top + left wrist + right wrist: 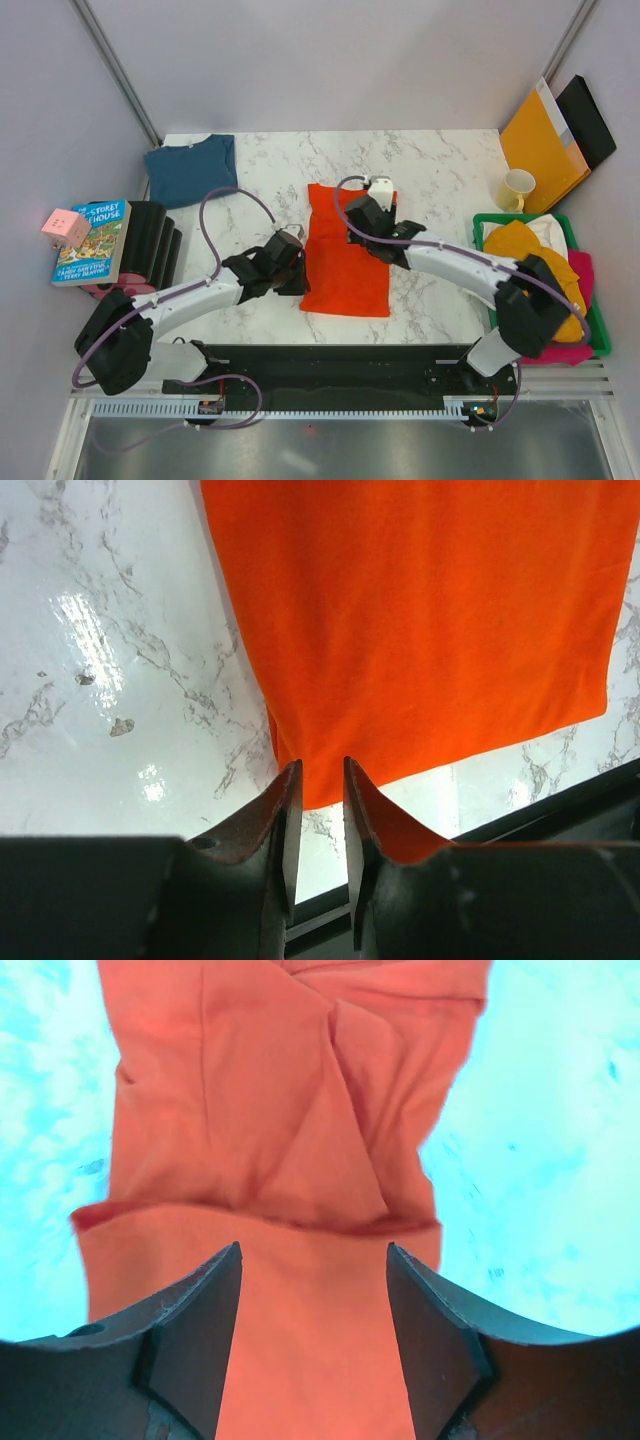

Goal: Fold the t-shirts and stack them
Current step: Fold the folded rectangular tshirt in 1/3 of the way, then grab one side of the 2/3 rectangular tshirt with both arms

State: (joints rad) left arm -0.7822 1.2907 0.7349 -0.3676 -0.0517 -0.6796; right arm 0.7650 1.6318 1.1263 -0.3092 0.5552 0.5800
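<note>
The bright orange-red t-shirt (345,255) lies folded into a long strip in the middle of the marble table. My left gripper (298,272) sits at its near left edge. In the left wrist view the jaws (320,768) stand a narrow gap apart, the cloth's corner (420,630) just at their tips and bare table showing between them. My right gripper (358,212) hovers over the shirt's far half, wide open (313,1250) above the folded layers (300,1140), holding nothing. A dark teal-blue t-shirt (190,168) lies folded at the back left.
A green basket (480,222) at the right holds yellow (530,250), white (548,232) and pink (580,275) t-shirts. Behind it stand a cream mug (516,188), an orange-yellow envelope (542,145) and a black folder (590,120). A book (92,240) and a pink cube (66,227) rest at the left.
</note>
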